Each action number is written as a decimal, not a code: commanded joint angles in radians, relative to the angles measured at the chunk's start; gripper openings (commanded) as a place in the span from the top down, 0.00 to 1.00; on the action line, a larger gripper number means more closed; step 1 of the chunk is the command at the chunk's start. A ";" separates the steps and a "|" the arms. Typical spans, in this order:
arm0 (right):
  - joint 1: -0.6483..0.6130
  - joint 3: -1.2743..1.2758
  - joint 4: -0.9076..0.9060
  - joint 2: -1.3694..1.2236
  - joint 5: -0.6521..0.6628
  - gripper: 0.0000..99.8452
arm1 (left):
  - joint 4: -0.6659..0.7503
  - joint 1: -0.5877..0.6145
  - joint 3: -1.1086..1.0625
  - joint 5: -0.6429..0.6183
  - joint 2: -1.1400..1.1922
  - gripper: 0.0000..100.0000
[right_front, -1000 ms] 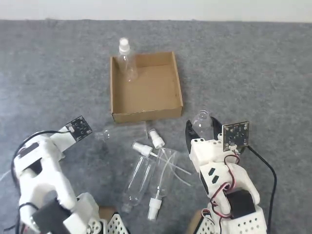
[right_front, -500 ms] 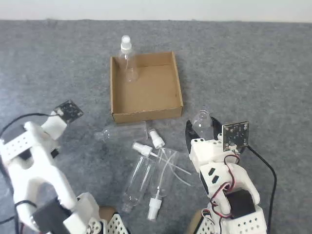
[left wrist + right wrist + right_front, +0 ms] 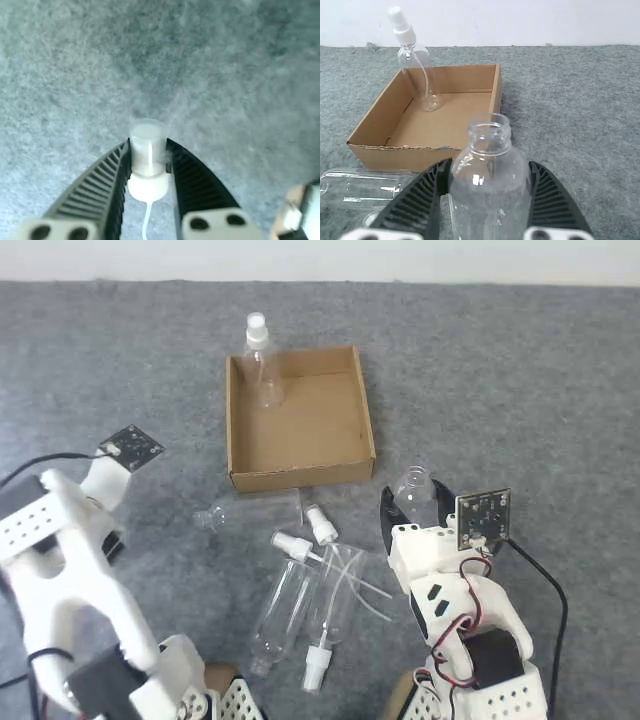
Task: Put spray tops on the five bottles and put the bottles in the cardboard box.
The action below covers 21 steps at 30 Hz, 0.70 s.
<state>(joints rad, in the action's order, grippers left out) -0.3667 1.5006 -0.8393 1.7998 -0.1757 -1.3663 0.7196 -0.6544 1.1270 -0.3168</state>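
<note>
From above, the left gripper [image 3: 147, 144] was hidden under its arm; it clamped a spray top [image 3: 148, 167], whose tube ran out of view. The right gripper [image 3: 489, 170] gripped an upright uncapped bottle [image 3: 490, 190] near the box [image 3: 395, 155], its base out of view. The left arm [image 3: 70, 560] had swung outward; the right stayed put.

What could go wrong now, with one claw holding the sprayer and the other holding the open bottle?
1. The spray top in the left gripper trails a thin tube. The tube might miss the narrow mouth of the bottle held by the right gripper.
2. Between the arms lie loose bottles and loose tops. A crossing arm could knock them rolling.
</note>
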 commanded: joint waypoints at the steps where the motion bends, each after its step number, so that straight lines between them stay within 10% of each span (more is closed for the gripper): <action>1: 0.005 -0.012 0.018 0.016 -0.003 0.89 | -0.114 -0.005 0.097 -0.012 -0.002 0.99; 21: 0.004 -0.012 0.015 0.016 -0.003 0.89 | -0.362 -0.005 0.415 -0.121 -0.003 0.99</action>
<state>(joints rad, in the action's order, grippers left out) -0.3682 1.5006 -0.8393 1.7998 -0.1757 -1.7054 0.7211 -0.3245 1.0549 -0.3168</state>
